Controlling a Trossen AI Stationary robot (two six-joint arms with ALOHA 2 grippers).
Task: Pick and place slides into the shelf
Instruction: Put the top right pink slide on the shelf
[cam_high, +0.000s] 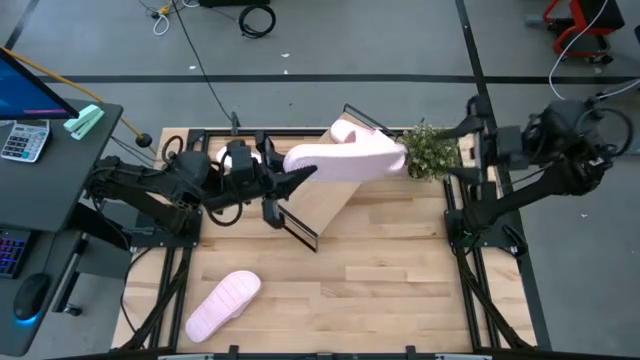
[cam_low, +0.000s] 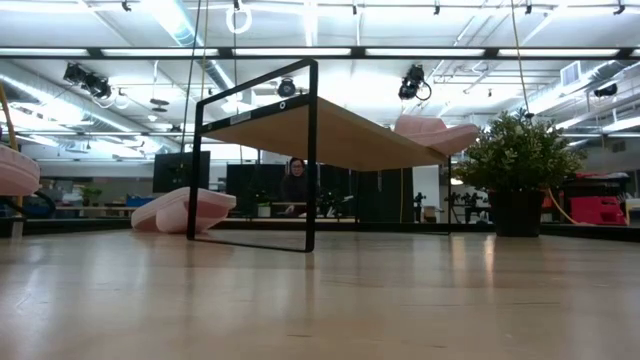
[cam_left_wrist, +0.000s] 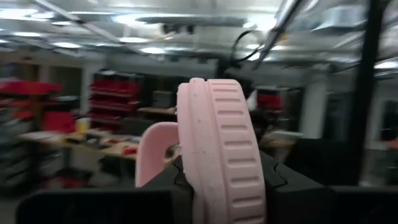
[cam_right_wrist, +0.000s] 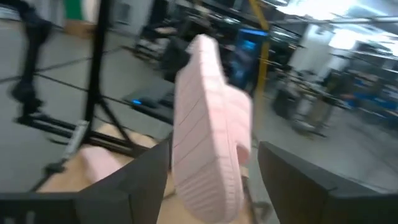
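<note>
A pale pink slide hangs in the air over the shelf's far end. My left gripper is shut on its left end. My right gripper is behind the plant in the high view; its wrist view shows it opening around a slide, and I cannot tell whether that is the same slide. A pink tip shows just beyond. One slide lies on its sole near the table's near-left corner. Another slide lies on the table behind the shelf's left leg. My left gripper pinches the slide's end between its two fingers, coming level from the table's left. The slide stands on edge, ribbed sole toward the camera, lifted clear. My right gripper is open and holds nothing, lifted clear above the table.
A potted plant stands at the far right beside the shelf, close to my right arm. The shelf sits skewed in the middle of the table on black wire legs. Bare tabletop lies toward the near right. A person sits far behind.
</note>
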